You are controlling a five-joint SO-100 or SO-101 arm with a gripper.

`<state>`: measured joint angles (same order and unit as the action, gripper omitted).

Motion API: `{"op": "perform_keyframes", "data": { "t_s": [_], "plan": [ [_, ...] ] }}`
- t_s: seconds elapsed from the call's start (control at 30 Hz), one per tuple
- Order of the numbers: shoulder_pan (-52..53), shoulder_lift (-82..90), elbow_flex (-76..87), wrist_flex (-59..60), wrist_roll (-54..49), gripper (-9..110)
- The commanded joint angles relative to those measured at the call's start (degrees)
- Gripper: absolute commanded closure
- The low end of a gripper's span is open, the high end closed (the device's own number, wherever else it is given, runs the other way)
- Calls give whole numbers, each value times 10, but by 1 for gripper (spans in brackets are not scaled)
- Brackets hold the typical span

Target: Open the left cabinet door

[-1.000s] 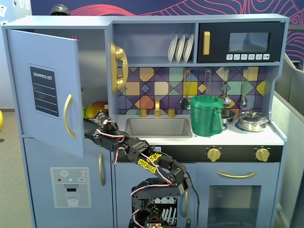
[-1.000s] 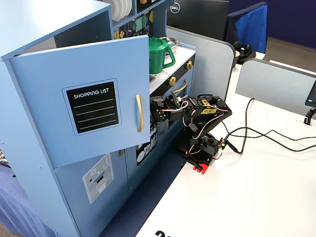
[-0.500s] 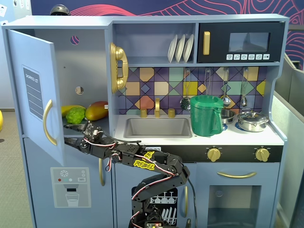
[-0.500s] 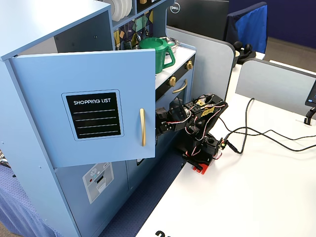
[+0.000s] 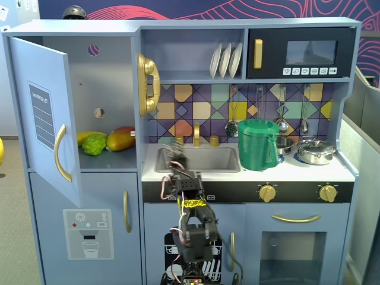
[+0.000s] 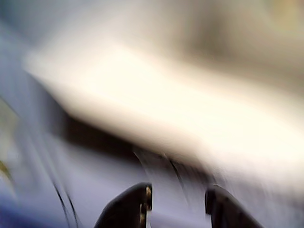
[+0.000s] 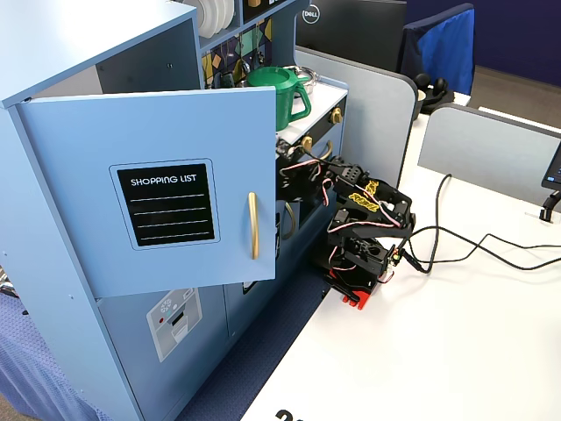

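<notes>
The left cabinet door is light blue, with a black "SHOPPING LIST" panel and a vertical gold bar handle. It stands swung wide open, away from its compartment. My gripper is motion-blurred in front of the sink edge, to the right of the door and apart from it. In the wrist view my gripper shows two black fingertips spread apart with nothing between them; the rest of that view is smeared. The arm is folded low in front of the kitchen.
The open compartment holds a mango, a green fruit and a yellow fruit behind them. Below is the blue water-dispenser door. A green pitcher and a steel pot stand on the counter beside the sink. Cables lie on the white table.
</notes>
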<state>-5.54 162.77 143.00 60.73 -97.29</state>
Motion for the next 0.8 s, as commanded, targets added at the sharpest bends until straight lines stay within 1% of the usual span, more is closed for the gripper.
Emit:
{"op": "perform_keyframes", "data": {
  "t_s": [0.0,0.1,0.2,0.33,0.63,0.7,0.77],
  "plan": [
    [69,-2,-4,195,71,95],
    [76,-11,-6,254,115,95],
    [85,-3,11,265,131,95],
    [81,42,67,266,134,95],
    [69,168,258,237,150,95],
    [69,192,287,233,149,95],
    [57,182,287,228,168,95]
  ]
}}
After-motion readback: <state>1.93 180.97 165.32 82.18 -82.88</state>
